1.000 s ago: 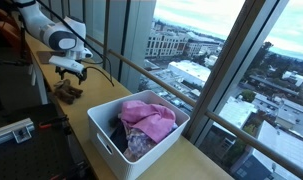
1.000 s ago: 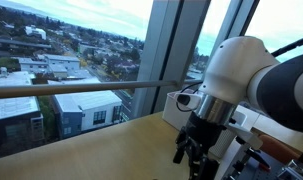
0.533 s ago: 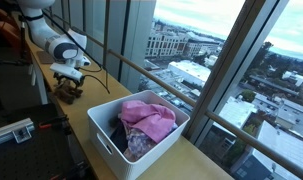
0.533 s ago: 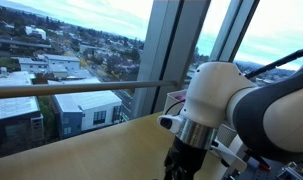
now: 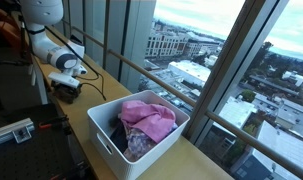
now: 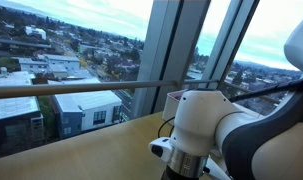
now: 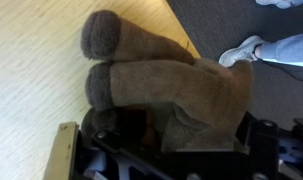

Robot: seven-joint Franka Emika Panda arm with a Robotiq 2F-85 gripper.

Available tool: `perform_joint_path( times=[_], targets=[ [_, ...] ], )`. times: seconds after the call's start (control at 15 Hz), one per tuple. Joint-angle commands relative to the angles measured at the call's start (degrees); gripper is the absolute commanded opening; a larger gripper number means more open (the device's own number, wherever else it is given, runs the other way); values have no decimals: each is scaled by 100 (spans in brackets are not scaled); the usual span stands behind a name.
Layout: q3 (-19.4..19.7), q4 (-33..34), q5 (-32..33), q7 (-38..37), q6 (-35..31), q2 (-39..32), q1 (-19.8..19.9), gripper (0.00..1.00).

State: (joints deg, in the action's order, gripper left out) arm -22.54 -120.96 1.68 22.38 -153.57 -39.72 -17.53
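A brown plush toy with stubby rounded legs lies on the wooden tabletop near its edge. In the wrist view it fills most of the picture. My gripper is down over it, jaws wide and open, one dark finger on each side of the toy's body. Whether the pads touch the plush I cannot tell. In an exterior view the gripper sits low on the brown toy at the far end of the table. In an exterior view the arm's white wrist hides the fingers and the toy.
A white bin holding pink cloth stands on the table nearer the camera. Tall windows and a rail run along the table's side. A person's shoe and jeans leg are on the dark floor beside the table edge.
The arm has come down over the brown toy, so the gripper now sits low around it. The white wrist has dropped and swung further into the window-side view.
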Motion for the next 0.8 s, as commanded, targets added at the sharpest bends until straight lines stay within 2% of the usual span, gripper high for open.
perform_joint_path(
  times=[0.0,0.33,0.53,0.73],
  targets=[
    [79,299,277,-187,60,-287,-122,58],
    [92,416,295,-98,237,-235,48,21],
    [138,466,234,1,277,-137,332,1],
    [243,636,133,87,361,-5,762,0]
  ],
)
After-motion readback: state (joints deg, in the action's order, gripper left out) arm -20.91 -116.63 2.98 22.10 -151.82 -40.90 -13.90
